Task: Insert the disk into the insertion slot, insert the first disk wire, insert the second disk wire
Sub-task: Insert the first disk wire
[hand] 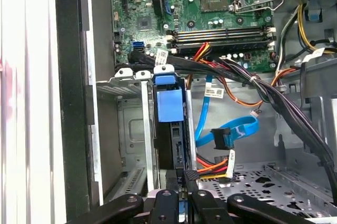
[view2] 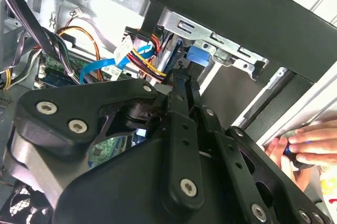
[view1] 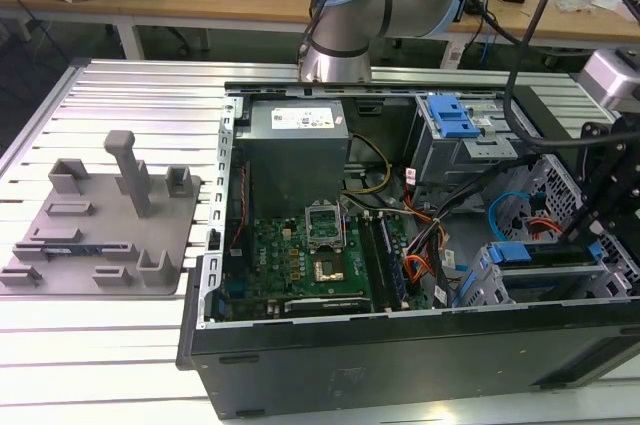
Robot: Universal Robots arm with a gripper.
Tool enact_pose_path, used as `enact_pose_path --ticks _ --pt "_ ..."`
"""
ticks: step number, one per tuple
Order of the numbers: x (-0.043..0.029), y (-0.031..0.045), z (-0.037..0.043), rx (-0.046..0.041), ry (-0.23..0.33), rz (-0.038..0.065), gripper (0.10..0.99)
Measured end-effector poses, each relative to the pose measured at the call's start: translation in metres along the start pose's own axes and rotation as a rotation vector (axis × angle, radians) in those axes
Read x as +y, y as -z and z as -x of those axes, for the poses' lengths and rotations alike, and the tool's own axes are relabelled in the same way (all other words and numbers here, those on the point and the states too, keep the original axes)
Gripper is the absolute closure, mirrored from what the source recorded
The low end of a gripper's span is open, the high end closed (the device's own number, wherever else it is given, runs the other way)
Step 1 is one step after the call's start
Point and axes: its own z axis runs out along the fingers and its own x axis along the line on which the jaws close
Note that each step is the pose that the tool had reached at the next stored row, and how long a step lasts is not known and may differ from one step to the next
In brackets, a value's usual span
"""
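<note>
Finds the disk (hand: pixel 169 109) on edge in the first wrist view: bright blue carrier with a square tab at the end towards the motherboard (hand: pixel 210 2), a dark, narrow body behind it, label face hidden. Places it inside the insertion slot (hand: pixel 131 129), the grey sheet-metal cage against a wall of the computer case (view1: pixel 300 355). Shows the same cage low at the exterior view's right, with a blue strip of carrier across its top.

Has the end effector (hand: pixel 182 175) pressed together on the disk's other end, a sliver of blue carrier showing between the fingers. Leaves a blue data cable (hand: pixel 231 132) looped just beside the disk, its connector apart from it. Cannot tell whether the red, yellow and black power wires (hand: pixel 216 168) near the fingertips are plugged in.

Holds within the case a grey power supply (view1: pixel 297 140) and a taller bay with a blue latch (view1: pixel 450 120). Sets the case on a ribbed aluminium surface (view1: pixel 130 95), with a grey fixture plate (view1: pixel 100 230) of upright blocks at the exterior view's left. Catches a person's hand (view2: pixel 305 147) outside the case wall in the second wrist view.
</note>
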Motion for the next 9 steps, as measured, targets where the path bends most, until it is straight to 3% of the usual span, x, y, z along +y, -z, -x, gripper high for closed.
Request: enact_pose_path --ticks 1,3,4,6,9 --pt "0.0011 0.0002 0.0063 0.0008 0.0 0.0 0.922" --pt "0.0021 0.0003 0.0112 0.001 0.001 -0.001 0.922" --pt "0.0026 0.0002 0.0119 0.001 0.001 -0.001 0.922" --pt "0.0026 0.0003 0.0116 -0.0083 0.003 -0.005 0.922" --pt "0.0026 0.0003 0.0115 -0.0083 0.003 -0.005 0.922"
